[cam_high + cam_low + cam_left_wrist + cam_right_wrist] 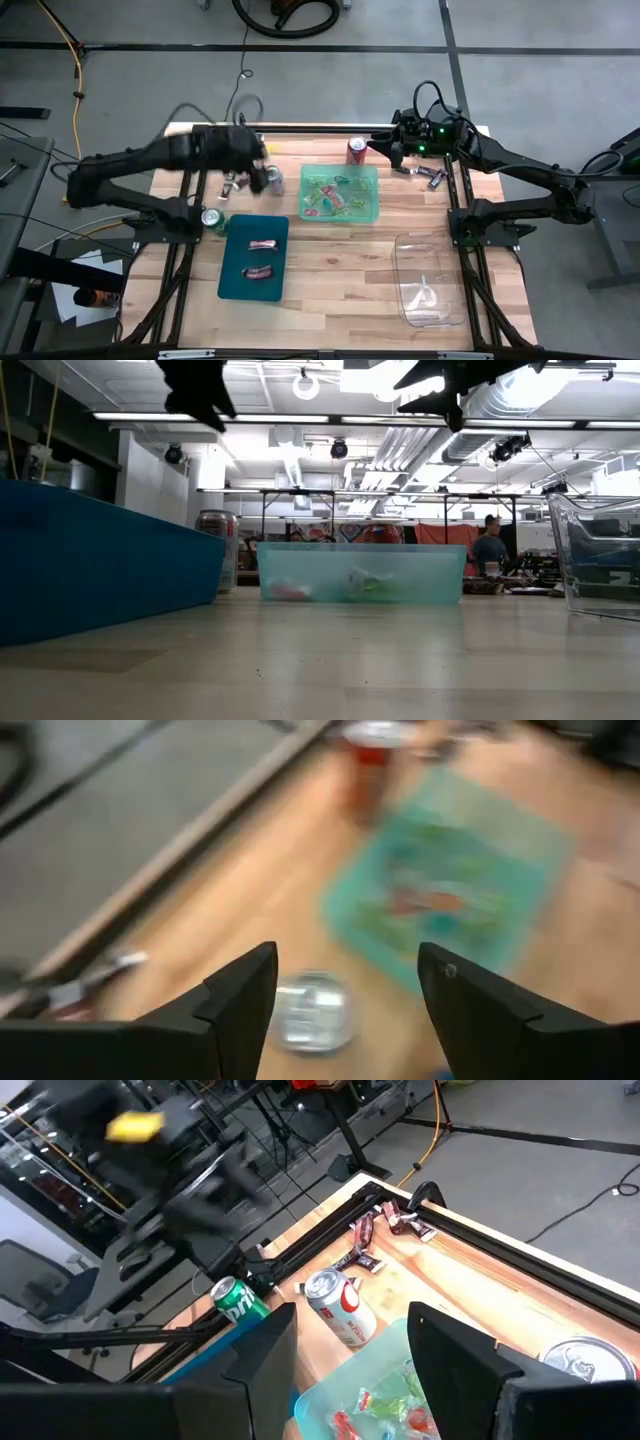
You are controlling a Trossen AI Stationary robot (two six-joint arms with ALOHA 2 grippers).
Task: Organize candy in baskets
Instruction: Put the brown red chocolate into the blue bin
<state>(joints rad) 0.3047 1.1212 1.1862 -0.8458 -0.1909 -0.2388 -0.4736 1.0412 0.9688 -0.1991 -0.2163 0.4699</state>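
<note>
Left pincer fingers apart, empty, above loose candies and a silver can near the worktop's far-left edge. Right pincer fingers apart, empty, near far edge by the red can. Teal basket holds two candies; green basket holds mixed candies; clear basket at right edge.

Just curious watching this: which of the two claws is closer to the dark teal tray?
Left. The left gripper hovers just beyond the dark teal tray; the right gripper hangs farther off, past the light green tray.
</note>
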